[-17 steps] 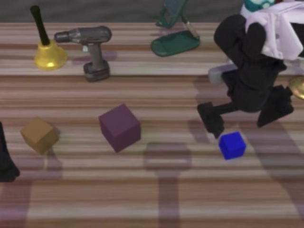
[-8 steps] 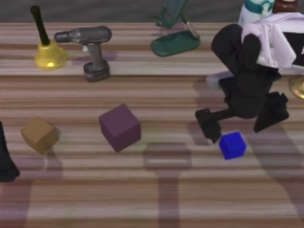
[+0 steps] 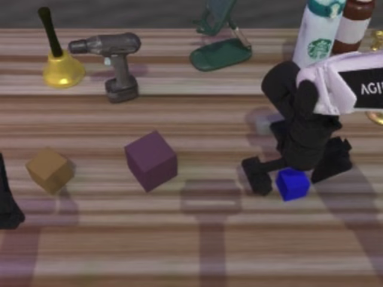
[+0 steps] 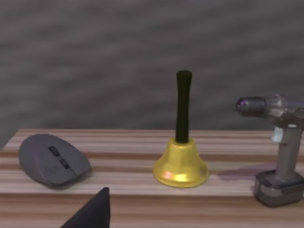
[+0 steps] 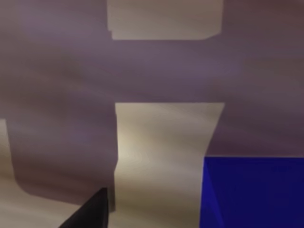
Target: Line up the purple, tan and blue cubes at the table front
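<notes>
Right gripper spread wide, empty, straddling blue cube; cube apparently sits just frontward of its centre.

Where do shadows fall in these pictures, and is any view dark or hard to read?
Top view: soft arm shadows cross the table, a blocky one between the purple cube and the blue cube, left of the right gripper. Right wrist view: the same purplish shadow covers most of the wood beside the blue cube. Left wrist view: evenly lit, faint shadow by the bell. No view is dark.
</notes>
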`<control>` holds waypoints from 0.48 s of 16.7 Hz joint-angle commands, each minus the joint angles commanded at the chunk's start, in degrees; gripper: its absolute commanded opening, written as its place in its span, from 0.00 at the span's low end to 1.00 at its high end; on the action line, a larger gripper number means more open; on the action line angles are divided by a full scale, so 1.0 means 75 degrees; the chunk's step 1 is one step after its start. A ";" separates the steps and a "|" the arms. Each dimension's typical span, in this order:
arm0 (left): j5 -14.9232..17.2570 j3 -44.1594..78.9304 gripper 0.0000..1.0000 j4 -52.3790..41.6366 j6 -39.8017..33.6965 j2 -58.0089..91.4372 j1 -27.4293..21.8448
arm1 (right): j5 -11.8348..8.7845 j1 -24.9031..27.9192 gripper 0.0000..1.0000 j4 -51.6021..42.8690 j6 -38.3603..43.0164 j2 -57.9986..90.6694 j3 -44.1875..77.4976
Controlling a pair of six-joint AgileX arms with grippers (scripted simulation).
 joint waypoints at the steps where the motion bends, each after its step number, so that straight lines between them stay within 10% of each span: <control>1: 0.0000 0.0000 1.00 0.0000 0.0000 0.0000 0.0000 | 0.0000 0.0000 1.00 0.0000 0.0000 0.0000 0.0000; 8: 0.0000 0.0000 1.00 0.0000 0.0000 0.0000 0.0000 | 0.0000 0.0000 0.55 0.0000 0.0000 0.0000 0.0000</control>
